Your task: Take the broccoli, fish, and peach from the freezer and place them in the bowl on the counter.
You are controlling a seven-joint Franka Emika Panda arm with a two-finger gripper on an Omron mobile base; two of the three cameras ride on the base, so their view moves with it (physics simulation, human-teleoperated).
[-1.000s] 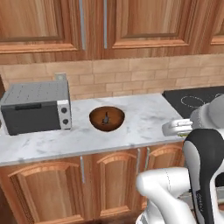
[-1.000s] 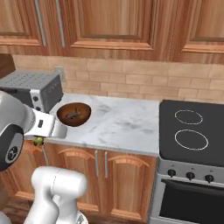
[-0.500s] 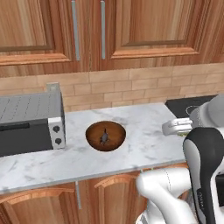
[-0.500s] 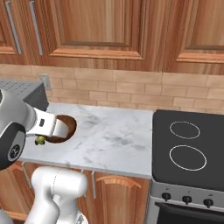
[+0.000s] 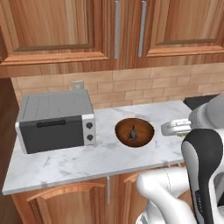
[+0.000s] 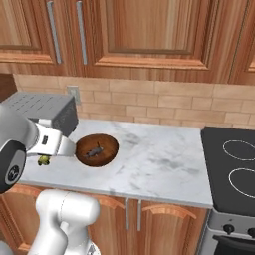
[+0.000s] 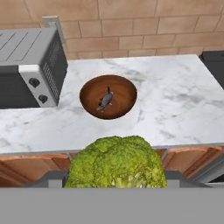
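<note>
Your end effector (image 7: 116,183) grips the broccoli (image 7: 116,162), held short of the counter (image 7: 175,100) edge. The bowl (image 7: 108,96) sits well ahead beside the toaster oven (image 7: 26,70), with the fish (image 7: 105,100) already inside. Release early and the broccoli drops to the floor; come in low and it may clip the rim.

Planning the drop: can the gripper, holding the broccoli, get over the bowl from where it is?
Probably yes. The gripper grips the broccoli short of the counter edge; the bowl, holding just the fish, lies ahead with bare marble between. The toaster oven stands aside.
</note>
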